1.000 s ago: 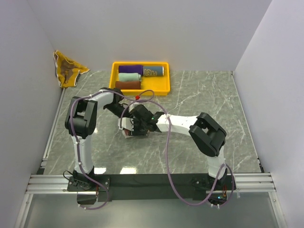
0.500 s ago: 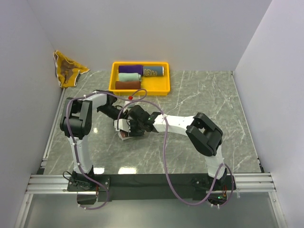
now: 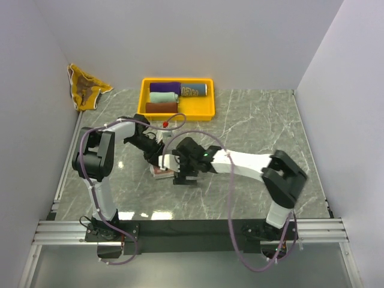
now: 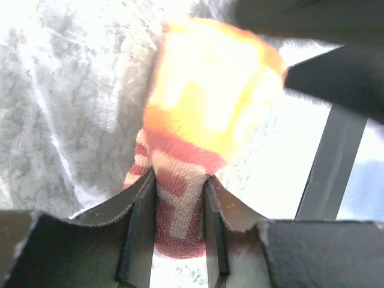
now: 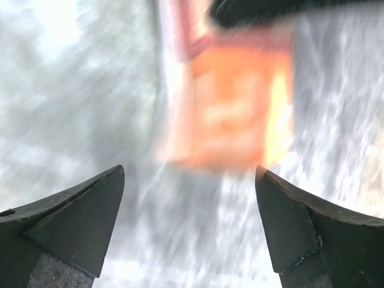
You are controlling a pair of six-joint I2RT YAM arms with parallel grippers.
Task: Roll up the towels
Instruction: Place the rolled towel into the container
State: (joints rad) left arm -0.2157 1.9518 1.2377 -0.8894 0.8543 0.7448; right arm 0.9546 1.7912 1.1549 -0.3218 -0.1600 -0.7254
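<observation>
The table (image 3: 264, 126) has a grey marble-pattern top, closed by plain white walls (image 3: 180, 36) on three sides; at its far edge stands a yellow tray (image 3: 204, 109) with four rolled towels (image 3: 165, 97) inside, and a yellow-brown towel (image 3: 87, 89) lies crumpled in the far left corner. Near the middle a reddish towel (image 4: 207, 108) lies on the marble as a small roll, its end pinched by the left gripper (image 4: 180, 198). The right gripper (image 5: 189, 174) is just beside it, jaws wide apart, holding nothing.

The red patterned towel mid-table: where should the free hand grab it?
Probably its unheld end, coming down from above: the towel lies as a narrow bundle on the table, the left gripper pinches one end, and the open right gripper is just beside it.
</observation>
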